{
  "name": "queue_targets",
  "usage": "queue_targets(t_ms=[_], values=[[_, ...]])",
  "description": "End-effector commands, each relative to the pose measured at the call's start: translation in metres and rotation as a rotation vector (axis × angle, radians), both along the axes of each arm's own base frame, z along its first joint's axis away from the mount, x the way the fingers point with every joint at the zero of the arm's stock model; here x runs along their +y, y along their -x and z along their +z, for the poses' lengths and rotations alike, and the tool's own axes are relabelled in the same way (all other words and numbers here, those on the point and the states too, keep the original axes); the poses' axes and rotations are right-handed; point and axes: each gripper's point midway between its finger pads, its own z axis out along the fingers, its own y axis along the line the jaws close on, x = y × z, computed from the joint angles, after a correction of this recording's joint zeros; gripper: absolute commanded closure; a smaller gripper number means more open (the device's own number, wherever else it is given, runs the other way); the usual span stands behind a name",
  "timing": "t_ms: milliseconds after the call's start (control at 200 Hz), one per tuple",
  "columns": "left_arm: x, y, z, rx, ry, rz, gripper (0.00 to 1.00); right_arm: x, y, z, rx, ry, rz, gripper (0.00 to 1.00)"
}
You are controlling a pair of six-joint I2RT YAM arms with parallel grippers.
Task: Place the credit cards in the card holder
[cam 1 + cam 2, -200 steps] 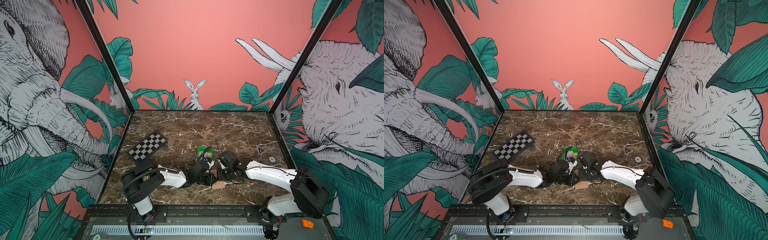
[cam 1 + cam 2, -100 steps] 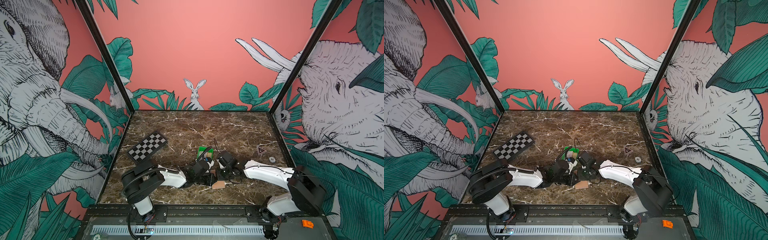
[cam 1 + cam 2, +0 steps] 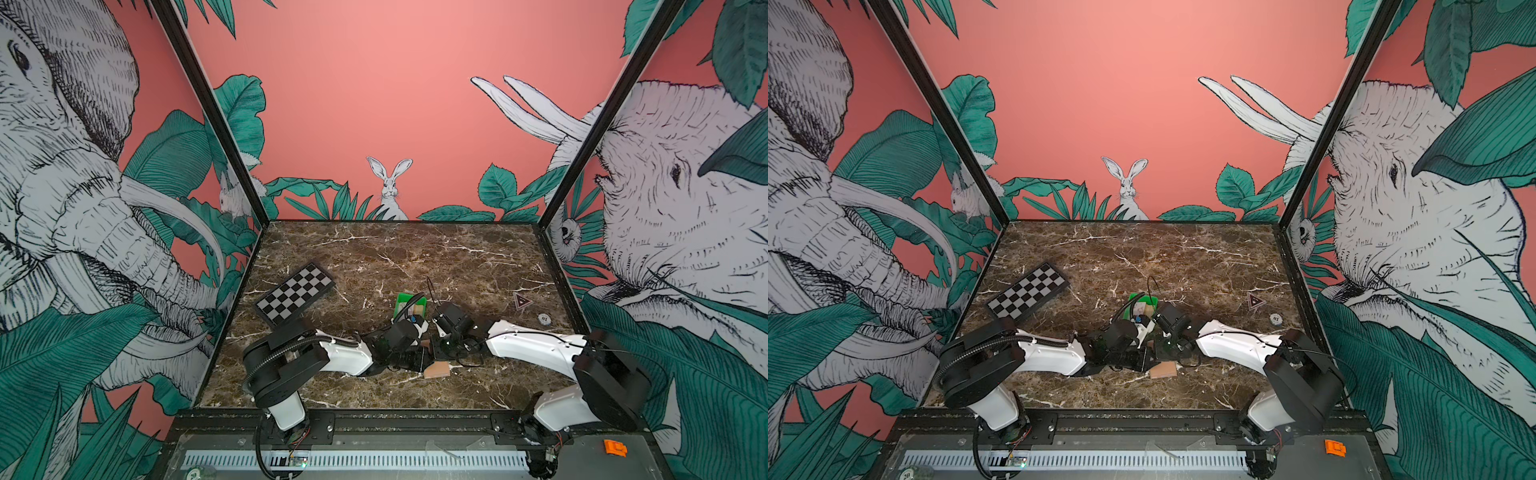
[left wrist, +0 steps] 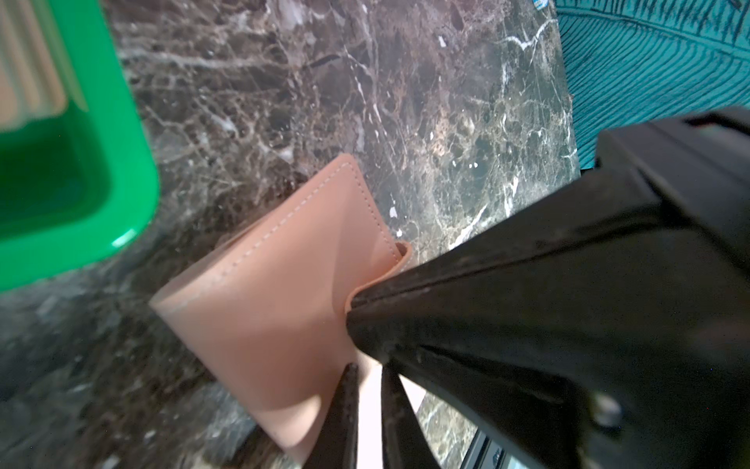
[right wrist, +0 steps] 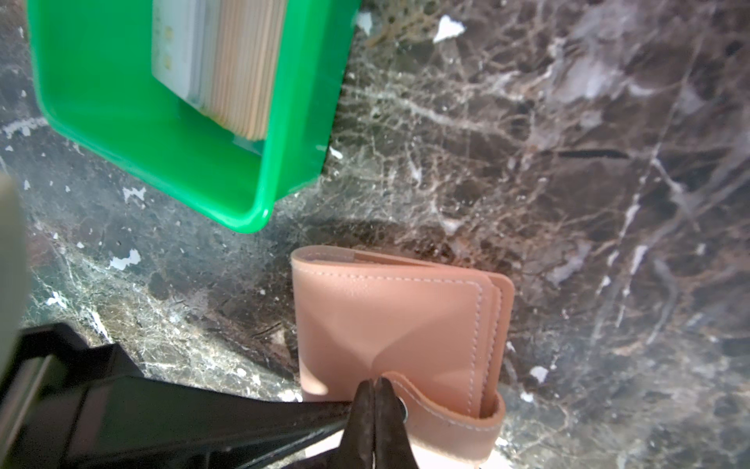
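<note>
While both claws are pinching the closed holder (image 5: 389, 325), right claw (image 5: 375, 390) at its snap tab, pulling unevenly risks it slipping free.

Card holder (image 5: 389, 325) looks like smooth matte peach faux leather with stitched edges, the green tray (image 5: 121, 101) is glossy plastic, and the desk (image 5: 568, 162) is polished dark marble.
</note>
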Motion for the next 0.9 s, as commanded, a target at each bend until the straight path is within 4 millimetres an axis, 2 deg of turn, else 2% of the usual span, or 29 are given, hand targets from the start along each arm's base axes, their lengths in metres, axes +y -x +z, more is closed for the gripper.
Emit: queue_targets(t_ms=[0,215,310,555,895], values=[[0.01,0.009,-0.014,0.025,-0.046,0.001,0.85,-0.012,0.005,0.001,0.002,0.052,-0.005,1.0],[0.014,0.009,-0.009,0.012,-0.056,0.001,0.86,-0.017,-0.004,0.032,-0.081,0.027,-0.015,0.94],[0.013,0.009,-0.006,0.007,-0.051,-0.002,0.86,-0.022,-0.003,0.035,-0.086,0.026,-0.021,0.9],[0.009,0.008,0.002,0.003,-0.031,-0.006,0.86,-0.024,0.001,0.03,-0.067,0.029,-0.009,0.9],[0.004,0.001,0.034,-0.047,-0.011,-0.012,0.83,-0.024,-0.006,0.054,-0.175,-0.008,0.031,0.85]])
